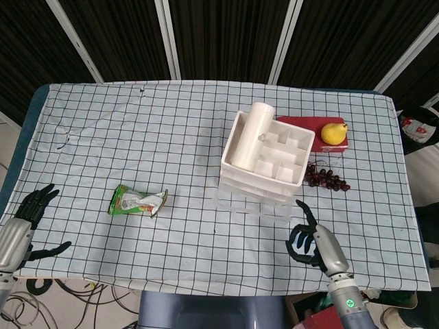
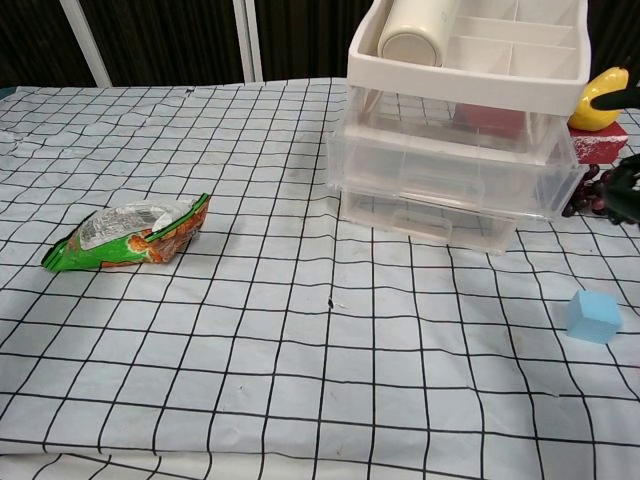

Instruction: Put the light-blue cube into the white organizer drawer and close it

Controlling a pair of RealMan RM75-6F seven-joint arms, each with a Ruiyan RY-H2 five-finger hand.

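Lying on the cloth, light-blue cube (image 2: 593, 316) below empty right hand (image 1: 312, 241)

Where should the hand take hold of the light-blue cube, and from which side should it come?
Probably pinch the light-blue cube across two opposite side faces, coming from above. It sits flat on the checkered cloth, apart from the organizer, so its sides are free. The right hand is nearest.
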